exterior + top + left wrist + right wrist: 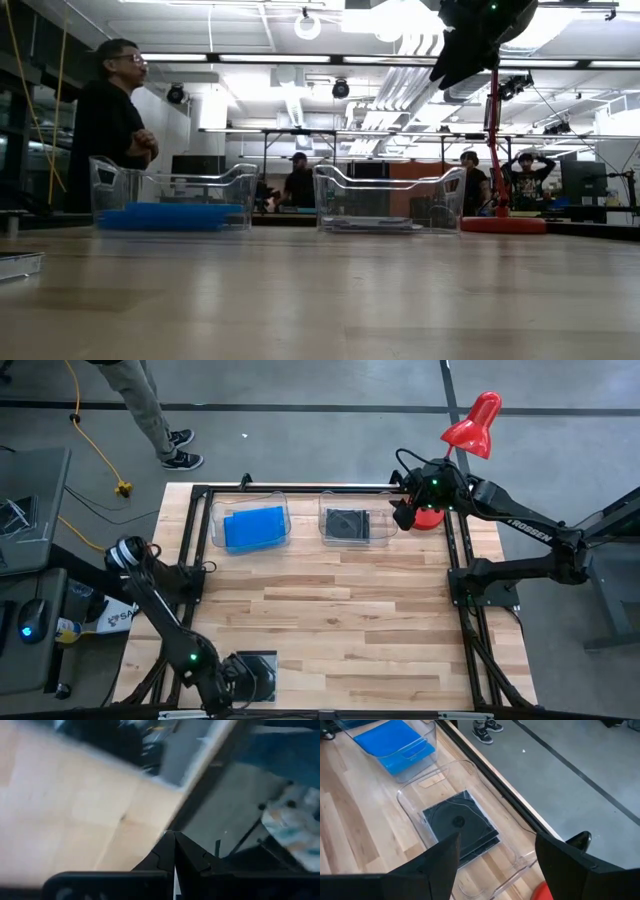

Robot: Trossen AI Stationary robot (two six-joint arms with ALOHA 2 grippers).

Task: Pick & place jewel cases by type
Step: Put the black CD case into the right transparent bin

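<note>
**Right claw wide above the black-case tub; left claw closed at the table's near edge**

Right claw [405,510] hangs high over the far right part of the table [340,610], fingers spread wide, nothing between them. Just below and ahead of it: a clear tub [415,807] holding the black jewel cases [462,827], stacked flat, top one slightly askew. Beyond that tub, farther from the claw along the far edge, a second clear tub [250,520] with the blue jewel cases [254,527] lying flat inside. The two tubs sit near each other, not touching. Red lamp [474,422] stands just behind the right claw.

Left claw [232,695] is low at the near edge, fingers pressed together. Right beside it, a black case [258,670] lies flat on the wood; contact cannot be told.

A person [110,120] stands beyond the table, on the blue-tub side.
</note>
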